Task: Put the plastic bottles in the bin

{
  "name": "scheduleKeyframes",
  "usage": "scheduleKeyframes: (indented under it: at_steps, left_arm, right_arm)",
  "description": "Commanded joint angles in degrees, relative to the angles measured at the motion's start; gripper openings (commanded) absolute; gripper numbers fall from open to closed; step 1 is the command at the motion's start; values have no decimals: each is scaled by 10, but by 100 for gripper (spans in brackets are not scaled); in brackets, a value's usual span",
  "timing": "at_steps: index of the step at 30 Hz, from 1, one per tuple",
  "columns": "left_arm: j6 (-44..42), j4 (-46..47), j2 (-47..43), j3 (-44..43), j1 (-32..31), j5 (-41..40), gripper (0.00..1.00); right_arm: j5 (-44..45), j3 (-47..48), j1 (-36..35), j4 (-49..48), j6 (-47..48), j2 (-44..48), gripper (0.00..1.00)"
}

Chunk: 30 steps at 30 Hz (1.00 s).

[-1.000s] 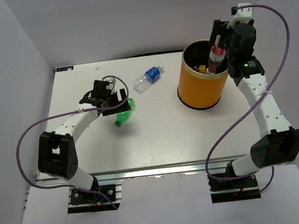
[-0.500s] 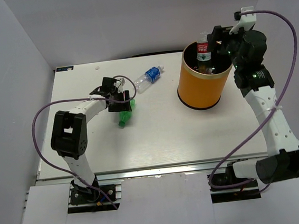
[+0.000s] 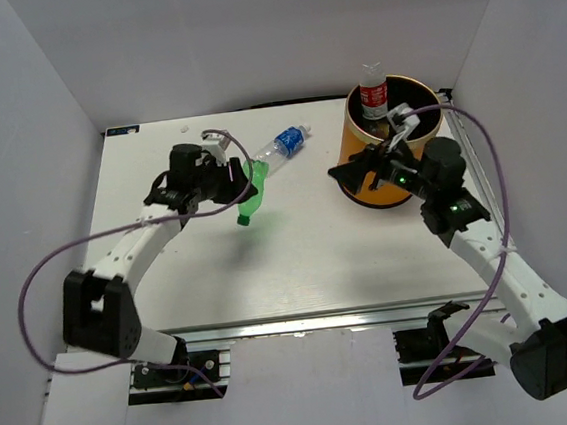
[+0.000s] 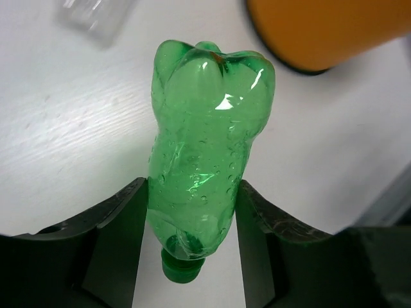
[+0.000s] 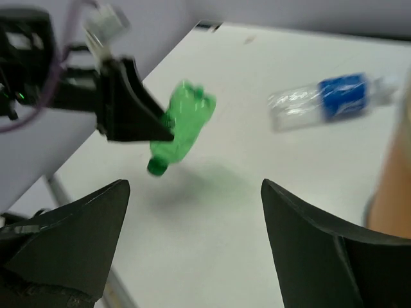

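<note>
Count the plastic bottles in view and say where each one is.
3. The green bottle is gripped by the left end effector; the blue-labelled bottle lies on the table; the red-labelled bottle stands in the bin. More may be hidden inside.

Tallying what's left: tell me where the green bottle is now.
Top view, left of centre: the green bottle is gripped cap-down in the left hand, beside the blue-labelled bottle, with the orange bin to its right.

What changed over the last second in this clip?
The right end effector swung away from the bin, open. The left end effector, gripping the green bottle, lifted it slightly toward the bin. The blue-label bottle stayed put.
</note>
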<state>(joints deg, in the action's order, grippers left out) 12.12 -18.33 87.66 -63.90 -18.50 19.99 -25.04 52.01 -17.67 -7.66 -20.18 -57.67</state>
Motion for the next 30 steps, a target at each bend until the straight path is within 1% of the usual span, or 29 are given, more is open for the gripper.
scheduleKeyframes:
  at_steps: [1,2,5,9,12,16,19,20,21,23,27,28,30]
  left_arm:
    - [45,122,-98,41,-9,116,26]
    - [50,132,-116,47,-10,144,25]
    - [59,133,-120,42,-22,192,20]
    - [48,110,-108,23,-57,227,19]
    - [48,109,-109,18,-71,256,17]
    - [53,115,-129,19,-85,262,17]
    - [56,130,-145,26,-86,276,17]
    - [59,131,-147,26,-87,276,17]
    - [62,131,-148,26,-87,280,17]
    - [62,131,-147,22,-87,287,17]
    - [63,131,-153,23,-88,285,17]
    - [63,131,-155,24,-88,280,17]
    - [62,132,-156,24,-88,279,17]
  right_arm:
    - [-59,-9,-47,-96,-54,-18,90]
    - [-46,-7,-75,-95,-49,-26,89]
    - [-20,5,-117,-111,-50,-60,89]
    - [1,4,-138,-177,-78,-105,89]
    - [13,7,-150,-198,-91,-128,89]
    - [10,17,-167,-229,-108,-170,89]
    - [11,37,-180,-227,-108,-196,88]
    - [10,41,-183,-228,-107,-199,86]
    - [10,48,-184,-228,-106,-207,80]
    - [10,61,-190,-210,-98,-213,80]
    - [52,87,-193,-129,-69,-218,88]
    - [74,86,-193,-119,-61,-216,89]
    - [85,81,-193,-110,-47,-207,89]
